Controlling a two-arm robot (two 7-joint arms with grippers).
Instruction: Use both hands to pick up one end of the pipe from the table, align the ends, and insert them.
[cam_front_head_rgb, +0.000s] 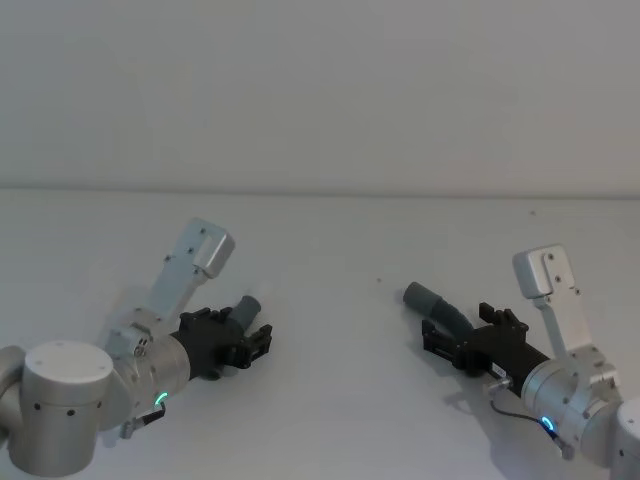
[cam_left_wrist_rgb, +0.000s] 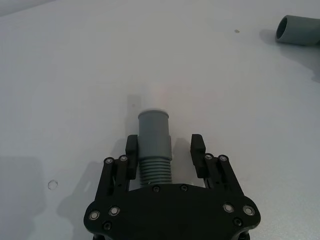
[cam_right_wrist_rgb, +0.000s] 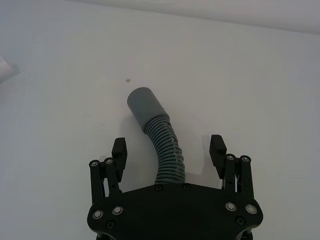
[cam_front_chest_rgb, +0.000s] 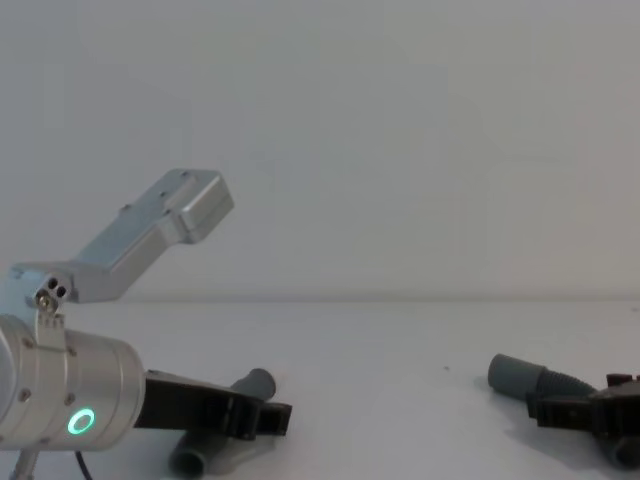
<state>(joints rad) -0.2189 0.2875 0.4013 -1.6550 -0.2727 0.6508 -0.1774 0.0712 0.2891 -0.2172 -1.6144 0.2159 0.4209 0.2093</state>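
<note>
Neither piece looks lifted yet. The short hose (cam_left_wrist_rgb: 154, 137) lies on the table (cam_front_head_rgb: 340, 410) at eight o'clock, with the left gripper (cam_front_head_rgb: 258, 340) astride it, fingers (cam_left_wrist_rgb: 131, 147) spread. At four o'clock the right gripper (cam_front_head_rgb: 455, 330) straddles the long hose (cam_right_wrist_rgb: 169, 150), fingers likewise released. Grasping, lifting, aligning and inserting all remain.

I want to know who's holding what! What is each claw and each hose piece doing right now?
Left claw: open, either side of the short hose piece.
Right claw: open, straddling the long hose piece.
Short hose piece: on the table, ungripped.
Long hose piece: on the table, bent, apart from the short one.
</note>
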